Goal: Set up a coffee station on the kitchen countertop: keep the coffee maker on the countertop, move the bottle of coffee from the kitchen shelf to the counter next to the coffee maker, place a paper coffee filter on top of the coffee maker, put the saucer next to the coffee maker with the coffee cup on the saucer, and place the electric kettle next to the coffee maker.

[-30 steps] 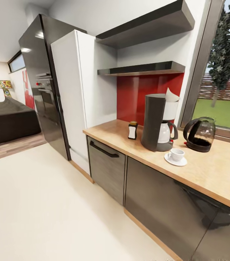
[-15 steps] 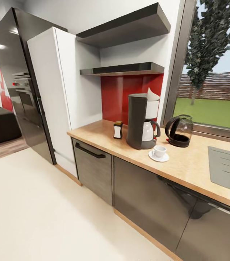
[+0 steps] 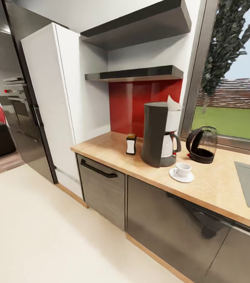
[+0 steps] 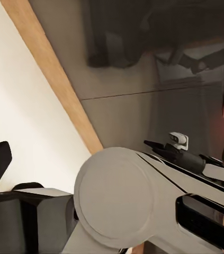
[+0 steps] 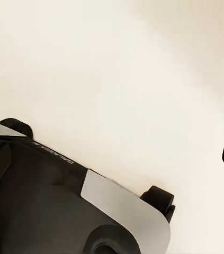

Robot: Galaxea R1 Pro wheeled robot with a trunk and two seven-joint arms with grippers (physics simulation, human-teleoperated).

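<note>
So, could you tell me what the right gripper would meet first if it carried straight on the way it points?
Most likely the pale floor: the right wrist view looks down at bare floor beside the robot's own base. Depth is unclear.

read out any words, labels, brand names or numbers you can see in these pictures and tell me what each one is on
No text can be read in these pictures.
Bottle of coffee: white label, too small and blurred to read.
Robot's base, right wrist view: a short line of light lettering on the dark shell, too blurred to read.
Coffee maker and electric kettle: no markings that can be made out.
</note>
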